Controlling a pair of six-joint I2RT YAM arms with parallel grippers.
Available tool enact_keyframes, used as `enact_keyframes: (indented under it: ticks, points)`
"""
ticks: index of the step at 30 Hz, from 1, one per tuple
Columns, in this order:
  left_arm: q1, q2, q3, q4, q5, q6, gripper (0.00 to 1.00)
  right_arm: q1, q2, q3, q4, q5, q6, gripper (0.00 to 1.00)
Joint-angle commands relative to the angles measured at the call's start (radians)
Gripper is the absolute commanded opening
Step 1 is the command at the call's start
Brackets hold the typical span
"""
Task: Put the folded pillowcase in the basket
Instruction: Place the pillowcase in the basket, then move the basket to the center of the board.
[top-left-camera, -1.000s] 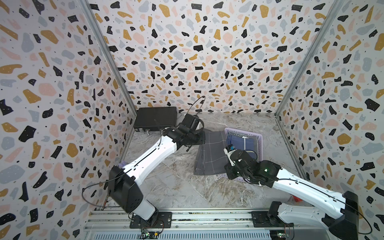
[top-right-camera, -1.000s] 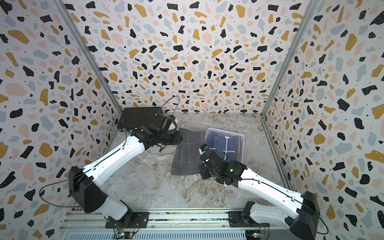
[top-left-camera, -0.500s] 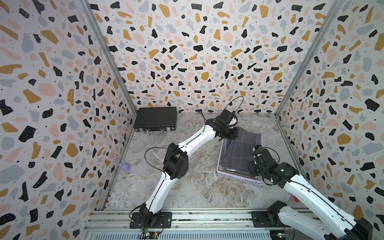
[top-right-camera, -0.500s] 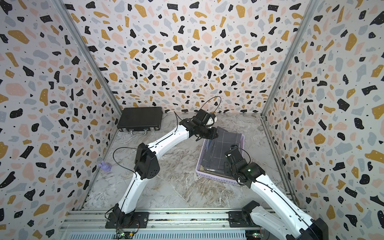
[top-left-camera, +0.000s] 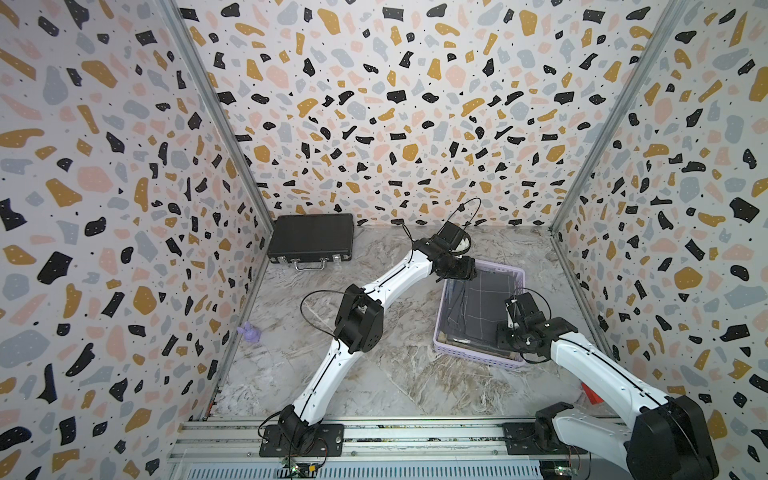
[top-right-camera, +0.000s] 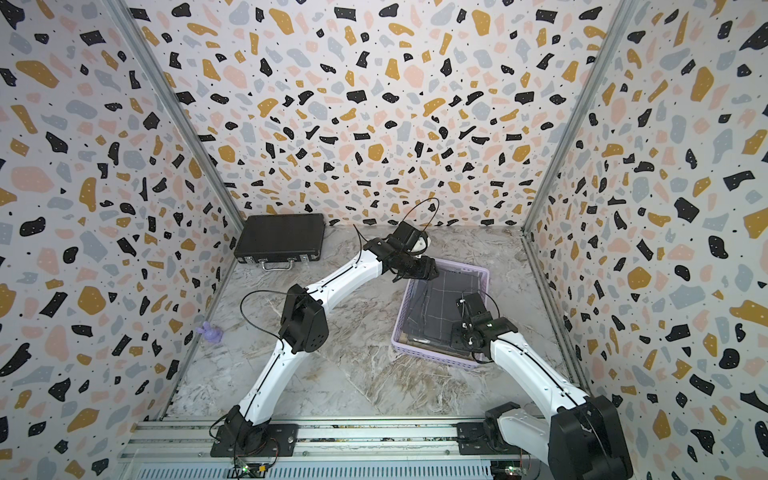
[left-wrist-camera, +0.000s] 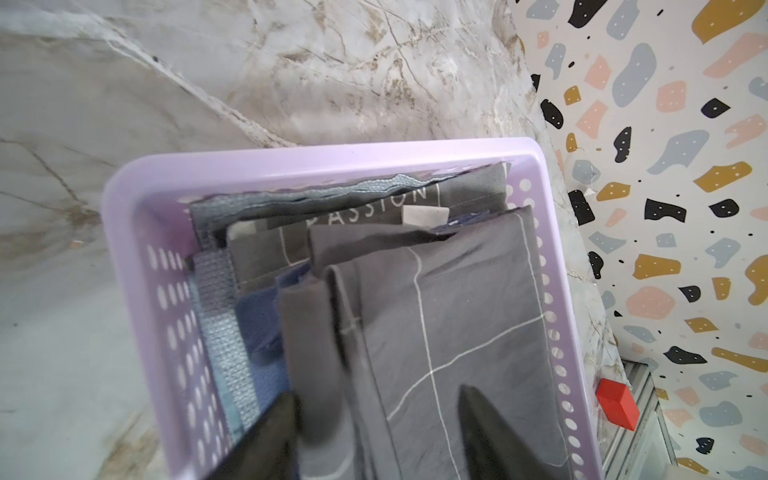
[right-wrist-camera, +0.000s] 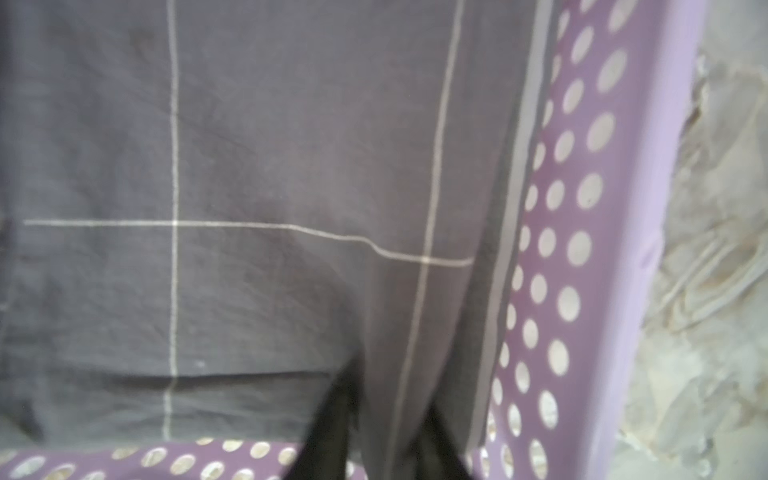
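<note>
The folded pillowcase (top-left-camera: 482, 303), dark grey with thin white grid lines, lies flat inside the lavender basket (top-left-camera: 465, 352) at the right of the table in both top views. My left gripper (left-wrist-camera: 378, 395) hovers over the basket's far end, open, its fingers wide apart just above the cloth (left-wrist-camera: 457, 311). My right gripper (right-wrist-camera: 390, 395) is at the basket's near right corner. Its fingers stand a little apart, and a raised ridge of the pillowcase (right-wrist-camera: 270, 166) runs between them. Other folded cloths, blue and grey, lie under the pillowcase.
A black briefcase (top-left-camera: 311, 241) lies at the back left by the wall. A small purple toy (top-left-camera: 249, 332) sits at the left wall's foot. A red block (left-wrist-camera: 617, 403) lies near the right wall in front of the basket. Terrazzo walls enclose three sides.
The pillowcase was carried from the table beside the basket over it and now lies in it. Both pairs of jaws have parted, the left widely, the right slightly.
</note>
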Motion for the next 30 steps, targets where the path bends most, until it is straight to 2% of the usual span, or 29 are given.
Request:
enact_keyframes:
  ticks: [1,4,9,11,13,15,19,23,25,27,28,29,30]
  points:
    - [0.009,-0.069,-0.028,0.021,0.011,0.039,1.00,-0.002,-0.106,-0.008,-0.031,0.001,-0.002,0.49]
    - [0.003,-0.234,-0.169,0.032,-0.007,0.061,1.00,-0.002,-0.206,0.020,-0.103,0.015,-0.011,0.57]
    - [-0.009,-0.481,-0.483,0.022,-0.237,0.092,1.00,-0.002,-0.305,0.086,-0.188,0.054,-0.029,0.64]
    - [-0.012,-0.553,-0.608,0.033,-0.256,0.124,1.00,-0.002,-0.301,0.093,-0.194,0.041,-0.032,0.64]
    - [-0.012,-0.576,-0.687,0.045,-0.258,0.147,1.00,-0.002,-0.289,0.091,-0.185,0.080,-0.025,0.65]
    - [-0.014,-0.552,-0.691,0.042,-0.242,0.152,1.00,-0.002,-0.267,0.097,-0.179,0.132,-0.007,0.68]
    - [-0.018,-0.449,-0.624,0.041,-0.187,0.137,1.00,-0.002,-0.250,0.089,-0.145,0.108,0.011,0.68]
    - [-0.026,-0.348,-0.537,-0.003,-0.287,0.126,1.00,-0.002,-0.294,0.073,-0.152,0.109,0.003,0.69]
    - [-0.028,-0.311,-0.519,-0.004,-0.285,0.126,0.99,-0.002,-0.315,0.070,-0.158,0.116,-0.005,0.69]
    - [-0.031,-0.288,-0.518,-0.003,-0.285,0.127,0.90,-0.002,-0.319,0.073,-0.158,0.113,-0.008,0.69]
    - [-0.032,-0.288,-0.527,-0.004,-0.293,0.124,0.81,-0.002,-0.316,0.075,-0.158,0.110,-0.009,0.69]
    - [-0.033,-0.297,-0.541,-0.003,-0.302,0.119,0.69,-0.002,-0.315,0.076,-0.158,0.108,-0.008,0.69]
    - [-0.033,-0.314,-0.559,-0.001,-0.325,0.111,0.48,-0.002,-0.313,0.075,-0.155,0.107,-0.006,0.68]
